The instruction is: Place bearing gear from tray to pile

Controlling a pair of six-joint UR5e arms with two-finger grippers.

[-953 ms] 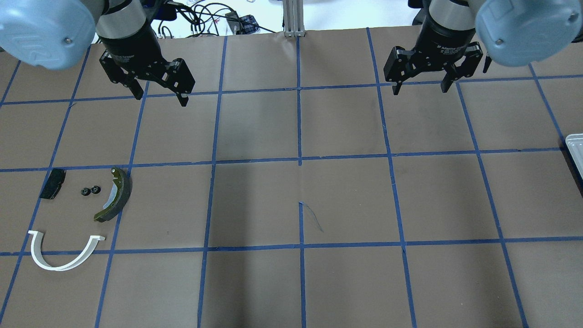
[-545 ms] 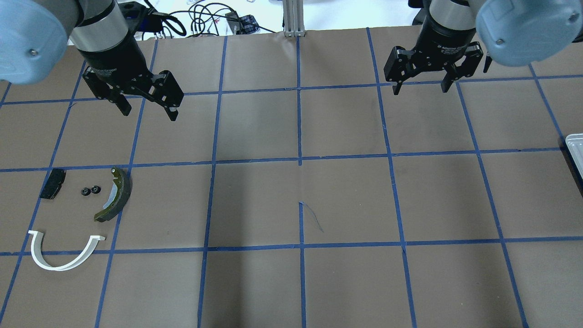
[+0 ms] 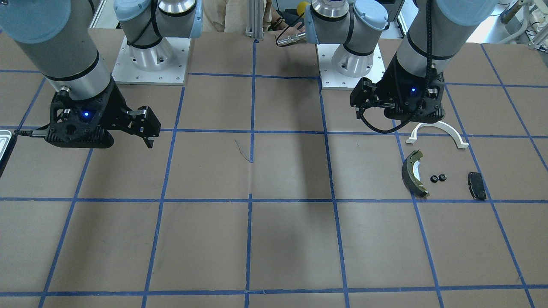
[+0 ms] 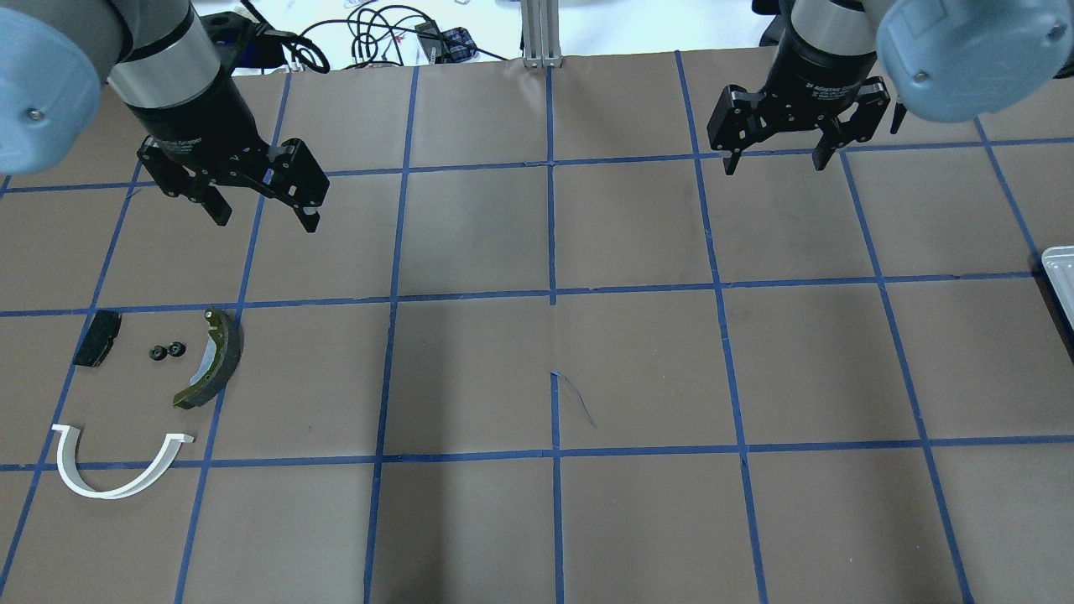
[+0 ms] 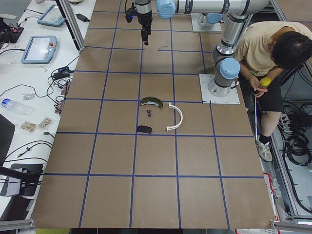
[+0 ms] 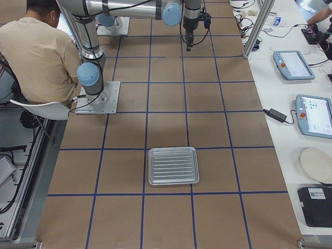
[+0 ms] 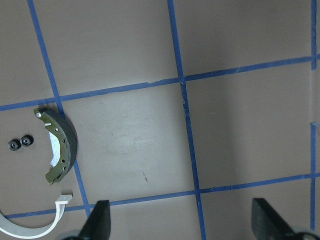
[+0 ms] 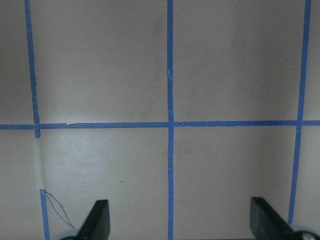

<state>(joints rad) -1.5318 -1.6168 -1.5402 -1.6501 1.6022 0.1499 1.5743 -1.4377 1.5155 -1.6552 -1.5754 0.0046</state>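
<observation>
Two small black bearing gears [image 4: 166, 352] lie on the table in the pile, between a black brake pad [image 4: 96, 338] and a curved olive-grey brake shoe [image 4: 214, 361]. A white plastic arch [image 4: 117, 470] lies nearer the robot. The gears also show in the front view [image 3: 438, 178] and the left wrist view [image 7: 19, 143]. My left gripper [image 4: 265, 220] is open and empty, hanging above the table beside the pile. My right gripper [image 4: 774, 166] is open and empty at the far right. The silver tray [image 6: 173, 165] holds nothing; only its corner [image 4: 1059, 268] shows at the overhead view's right edge.
Brown paper with a blue tape grid covers the table. Cables lie beyond its far edge [image 4: 369, 33]. A seated operator [image 5: 273, 58] is beside the robot bases. Tablets [image 6: 293, 65] lie on a side bench.
My left gripper has moved left and back toward the robot, closer to the pile, and stays open. The right arm and the parts have not moved.
</observation>
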